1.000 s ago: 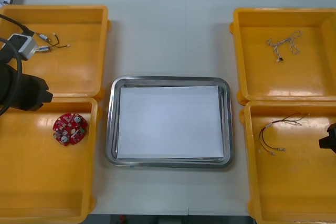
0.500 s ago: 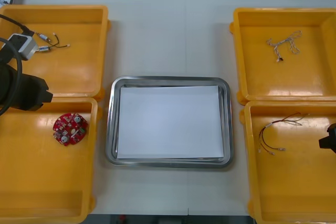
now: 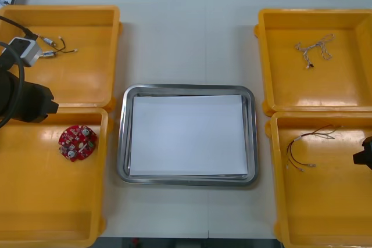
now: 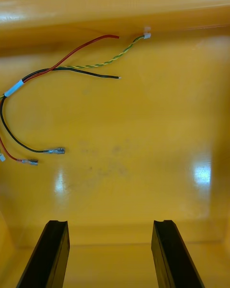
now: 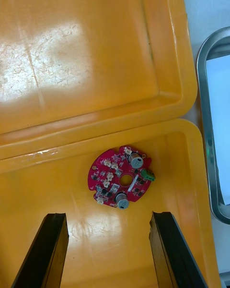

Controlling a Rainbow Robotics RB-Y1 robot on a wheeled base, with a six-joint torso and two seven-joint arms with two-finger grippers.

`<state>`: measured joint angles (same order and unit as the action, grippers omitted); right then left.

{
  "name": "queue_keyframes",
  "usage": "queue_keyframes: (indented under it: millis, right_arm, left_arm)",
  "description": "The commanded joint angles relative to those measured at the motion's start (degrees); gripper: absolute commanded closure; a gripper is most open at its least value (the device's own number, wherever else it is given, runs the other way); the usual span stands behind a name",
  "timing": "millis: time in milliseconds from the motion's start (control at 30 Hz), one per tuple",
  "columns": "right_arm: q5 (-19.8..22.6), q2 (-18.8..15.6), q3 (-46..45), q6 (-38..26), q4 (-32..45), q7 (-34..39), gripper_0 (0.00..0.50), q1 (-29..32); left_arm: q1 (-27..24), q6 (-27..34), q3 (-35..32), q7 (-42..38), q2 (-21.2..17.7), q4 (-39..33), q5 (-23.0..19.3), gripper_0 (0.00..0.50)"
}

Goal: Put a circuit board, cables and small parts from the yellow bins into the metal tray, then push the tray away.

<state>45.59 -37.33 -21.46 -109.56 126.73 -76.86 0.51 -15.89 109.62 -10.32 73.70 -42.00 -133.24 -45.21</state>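
A round red circuit board (image 3: pixel 77 142) (image 5: pixel 122 177) lies in the near-left yellow bin (image 3: pixel 35 213). My left gripper (image 5: pixel 108 217) hovers open just short of it, nothing between its fingers; the left arm (image 3: pixel 26 103) hangs over the seam between the two left bins. The metal tray (image 3: pixel 123 137), white inside, sits at the table's middle with nothing in it. Red, black and yellow-green cables (image 3: pixel 307 146) (image 4: pixel 52 77) lie in the near-right bin (image 3: pixel 325 213). My right gripper (image 4: pixel 110 225) stands open above that bin's floor, apart from the cables; the right arm (image 3: pixel 364 156) is at the table's right edge.
The far-left bin (image 3: pixel 87 79) holds a short dark cable with small metal parts (image 3: pixel 55 47). A pale twisted cable (image 3: pixel 314 47) lies in the far-right bin (image 3: pixel 314 91). Bare table runs between the bins, beyond and in front of the tray.
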Motion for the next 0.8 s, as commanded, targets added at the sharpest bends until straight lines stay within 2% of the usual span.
queue_keyframes:
  millis: [33,800]
  right_arm:
    - [-0.5,-1.9,-0.4,-0.4,1.8,0.5,0.000,-1.0]
    - [-0.5,-1.9,-0.4,-0.4,1.8,0.5,0.000,-1.0]
  left_arm:
    - [-0.2,0.4,0.9,4.4,-2.4,-0.5,-0.4,0.000]
    - [-0.2,0.4,0.9,4.4,-2.4,-0.5,-0.4,0.000]
